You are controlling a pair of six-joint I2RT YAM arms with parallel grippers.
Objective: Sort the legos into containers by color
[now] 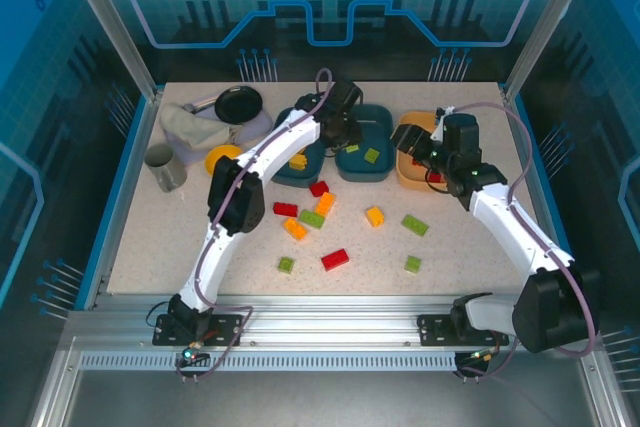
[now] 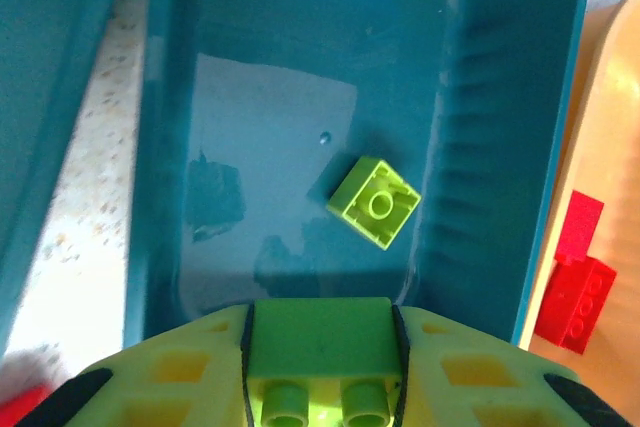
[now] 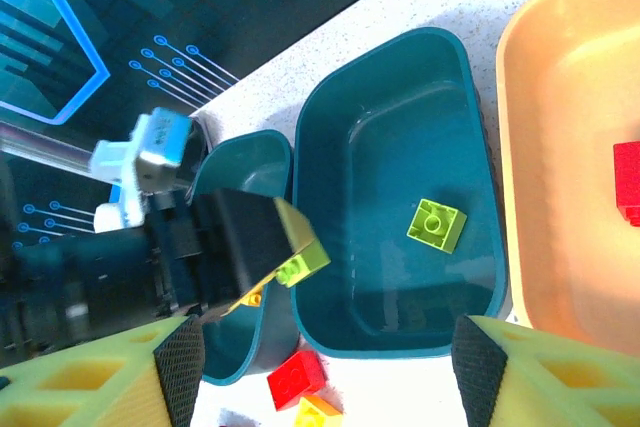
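My left gripper (image 2: 320,347) is shut on a light green lego (image 2: 318,339) and hangs over the near-left part of the middle teal container (image 2: 560,97), where another green lego (image 2: 375,202) lies. The right wrist view shows that held lego (image 3: 305,265) at the container's left rim. My right gripper (image 3: 325,372) stands open with nothing between its fingers, beside the pale orange container (image 1: 408,137), which holds red legos (image 1: 433,177). The left teal container (image 1: 300,172) holds yellow legos (image 1: 297,160). Several red, orange and green legos (image 1: 335,259) lie on the table.
At the back left stand a grey cup (image 1: 165,167), a small yellow bowl (image 1: 222,157), a black pan (image 1: 238,104) and a pale cloth (image 1: 195,125). A red lego (image 3: 297,377) lies just in front of the teal containers.
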